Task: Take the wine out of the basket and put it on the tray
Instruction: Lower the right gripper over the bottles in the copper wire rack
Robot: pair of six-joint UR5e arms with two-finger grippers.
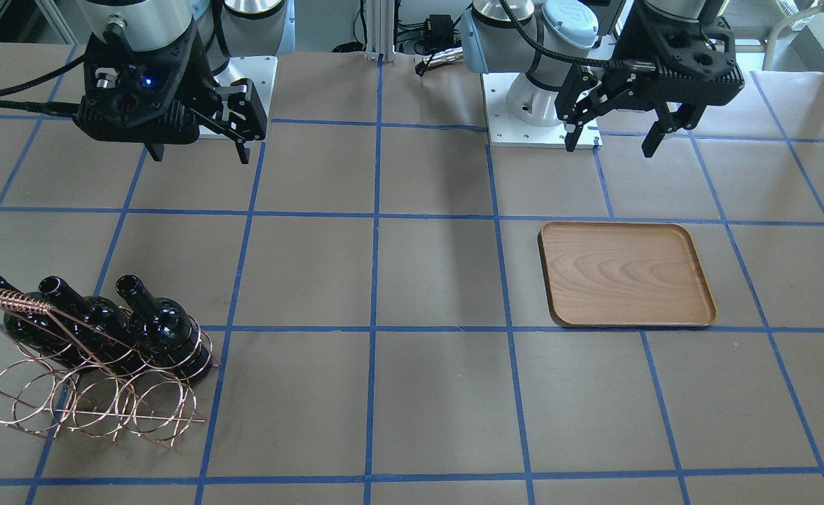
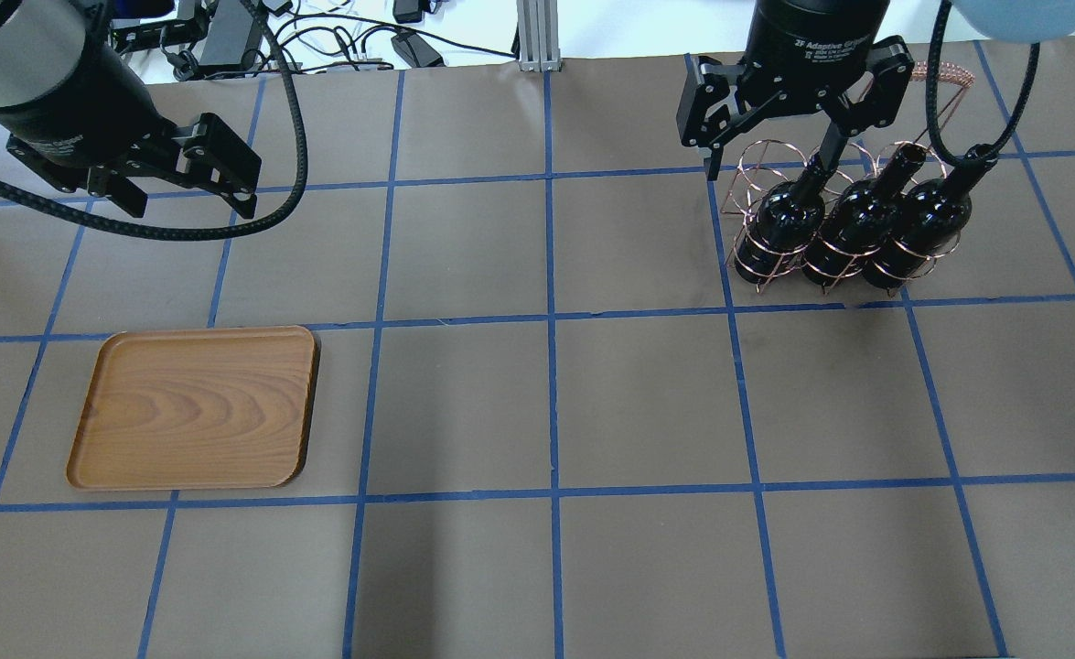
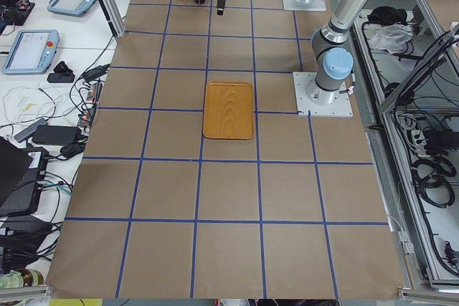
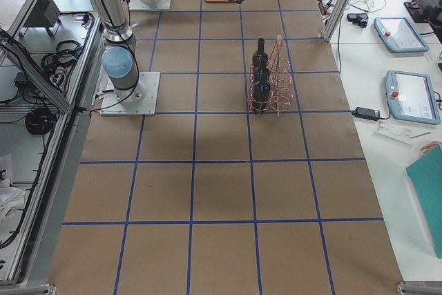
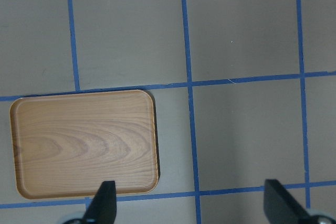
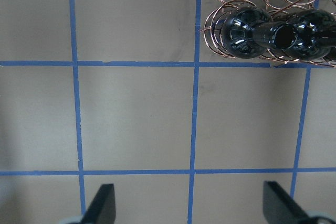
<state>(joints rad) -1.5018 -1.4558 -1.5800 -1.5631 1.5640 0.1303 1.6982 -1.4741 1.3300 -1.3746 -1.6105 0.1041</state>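
Note:
Three black wine bottles [image 1: 163, 326] [image 2: 853, 224] sit side by side in the copper wire basket [image 1: 96, 400] [image 2: 757, 165], necks slanting up. Two of them show in the right wrist view [image 6: 247, 30]. My right gripper [image 1: 200, 156] [image 2: 768, 165] [image 6: 191, 205] is open and empty. It hangs high above the table, off to the side of the basket. The wooden tray [image 1: 625, 275] [image 2: 198, 407] [image 5: 84, 142] lies empty. My left gripper [image 1: 611, 146] [image 2: 185, 192] [image 5: 191, 205] is open and empty, high above the table beside the tray.
The table is covered in brown paper with a blue tape grid [image 2: 551, 320]. The arm bases [image 1: 541, 105] stand at the robot's edge. Cables and an aluminium post [image 2: 532, 37] lie beyond the far edge. The basket's spare rings [image 1: 26, 400] hold nothing.

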